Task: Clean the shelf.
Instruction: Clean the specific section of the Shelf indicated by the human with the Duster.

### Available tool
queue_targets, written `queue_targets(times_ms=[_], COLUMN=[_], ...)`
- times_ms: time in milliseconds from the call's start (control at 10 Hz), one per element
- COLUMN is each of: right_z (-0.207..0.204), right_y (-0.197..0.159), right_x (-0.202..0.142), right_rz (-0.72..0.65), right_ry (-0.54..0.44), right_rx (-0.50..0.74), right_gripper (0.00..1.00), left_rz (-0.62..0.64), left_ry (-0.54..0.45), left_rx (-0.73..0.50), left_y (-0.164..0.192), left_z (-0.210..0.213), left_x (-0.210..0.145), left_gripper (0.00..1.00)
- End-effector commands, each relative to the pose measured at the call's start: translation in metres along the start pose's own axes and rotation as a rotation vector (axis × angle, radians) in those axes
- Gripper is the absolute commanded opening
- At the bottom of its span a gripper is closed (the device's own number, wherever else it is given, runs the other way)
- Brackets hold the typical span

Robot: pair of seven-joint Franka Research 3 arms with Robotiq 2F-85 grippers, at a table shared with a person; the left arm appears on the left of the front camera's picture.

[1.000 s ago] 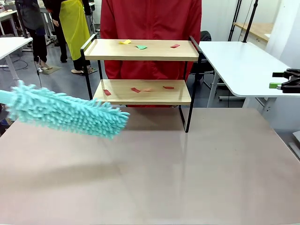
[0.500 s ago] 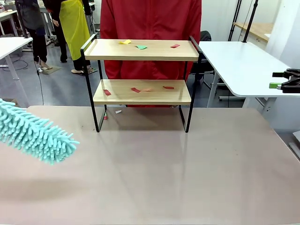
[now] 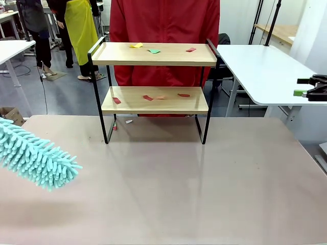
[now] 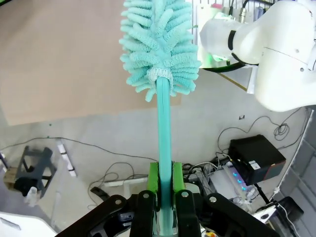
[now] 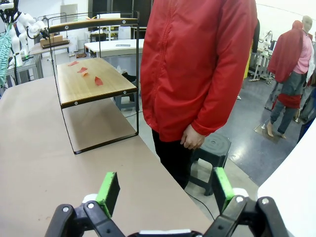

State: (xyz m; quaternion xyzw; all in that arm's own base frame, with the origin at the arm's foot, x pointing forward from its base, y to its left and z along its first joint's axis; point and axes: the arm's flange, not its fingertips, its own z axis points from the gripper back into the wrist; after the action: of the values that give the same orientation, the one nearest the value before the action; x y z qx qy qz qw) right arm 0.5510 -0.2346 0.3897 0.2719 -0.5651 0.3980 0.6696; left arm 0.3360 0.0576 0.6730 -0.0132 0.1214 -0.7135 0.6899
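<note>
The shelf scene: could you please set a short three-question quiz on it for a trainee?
1. True or false: the left gripper is shut on the handle of the duster.
2. How many paper scraps lie on the top board of the shelf? A two, B three, C six.
3. Fill in: the right gripper stands ___, holding nothing.
Key: 1 true; 2 B; 3 open.
</note>
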Motion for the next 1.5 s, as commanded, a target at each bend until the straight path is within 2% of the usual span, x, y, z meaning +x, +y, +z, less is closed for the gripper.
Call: queue_targets(times_ms=[0, 1400], right_z=[-0.0003, -0.0003], right_y=[0.0025, 0.0025], right_x=[0.0028, 0.0028], right_rz=[0.003, 0.003], right_ry=[0.002, 0.002], right_rx=[0.003, 0.003], right_gripper=[1.00, 1.00], left_rz=[0.005, 0.005], left_ry=[-0.005, -0.005], left_rx=[0.008, 0.008], left_y=[0.0012, 0.0012], left_z=[0.0043, 0.0043], left_x=[-0.0031, -0.0031], left_gripper=[0.13, 0.13])
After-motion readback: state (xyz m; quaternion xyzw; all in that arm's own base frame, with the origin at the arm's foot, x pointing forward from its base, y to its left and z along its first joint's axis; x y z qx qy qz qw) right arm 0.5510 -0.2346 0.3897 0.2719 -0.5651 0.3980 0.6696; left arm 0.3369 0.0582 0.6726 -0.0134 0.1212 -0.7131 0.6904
